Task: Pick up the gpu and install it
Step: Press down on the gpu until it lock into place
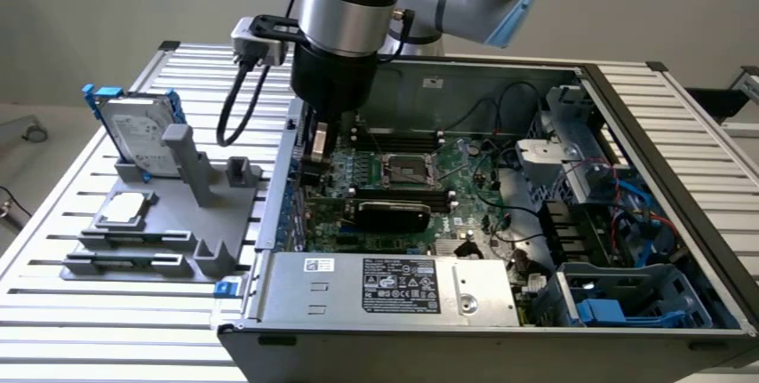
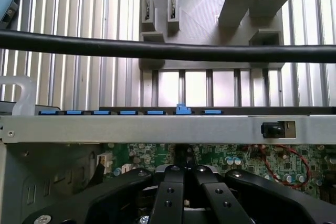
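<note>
Inside one case (image 1: pixel 664 134), one gpu (image 1: pixel 318 147) (fingers (image 2: pixel 167 198) closed)

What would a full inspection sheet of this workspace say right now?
Surface: slatted metal table, carrying open computer case.
Job's things: black-shrouded gpu standing upright on the motherboard.
Clutter: grey holder with hard drive and small chip.
Hand: hand shut, inside the case by its side; contact with gpu unclear.
Cables: black cable looping off the wrist; red and blue wires in the case.
Surroundings: plain wall; a caster foot at the left edge, dark equipment at the right.
</note>
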`<state>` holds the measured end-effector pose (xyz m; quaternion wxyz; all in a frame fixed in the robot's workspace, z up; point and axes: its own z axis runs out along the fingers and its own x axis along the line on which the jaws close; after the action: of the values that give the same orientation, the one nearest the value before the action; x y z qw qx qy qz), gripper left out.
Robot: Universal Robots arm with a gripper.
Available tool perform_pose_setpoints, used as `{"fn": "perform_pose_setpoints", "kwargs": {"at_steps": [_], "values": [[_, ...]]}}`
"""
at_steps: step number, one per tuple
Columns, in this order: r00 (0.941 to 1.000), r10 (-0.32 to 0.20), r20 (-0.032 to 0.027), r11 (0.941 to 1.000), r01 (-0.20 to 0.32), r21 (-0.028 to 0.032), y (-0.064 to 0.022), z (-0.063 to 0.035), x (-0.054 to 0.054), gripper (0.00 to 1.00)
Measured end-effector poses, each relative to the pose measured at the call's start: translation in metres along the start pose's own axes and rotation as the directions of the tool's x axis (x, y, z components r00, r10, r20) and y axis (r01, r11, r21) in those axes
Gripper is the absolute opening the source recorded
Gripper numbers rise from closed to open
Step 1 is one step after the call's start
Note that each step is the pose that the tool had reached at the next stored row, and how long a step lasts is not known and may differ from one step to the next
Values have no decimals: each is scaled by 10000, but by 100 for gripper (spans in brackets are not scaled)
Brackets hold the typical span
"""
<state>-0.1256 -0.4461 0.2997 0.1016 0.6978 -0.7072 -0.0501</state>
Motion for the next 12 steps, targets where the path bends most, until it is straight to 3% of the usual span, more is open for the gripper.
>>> {"fn": "perform_pose_setpoints", "kwargs": {"at_steps": [12], "values": [[9997, -222, -51, 9997, 223, 24, -20, 43, -15, 11]]}}
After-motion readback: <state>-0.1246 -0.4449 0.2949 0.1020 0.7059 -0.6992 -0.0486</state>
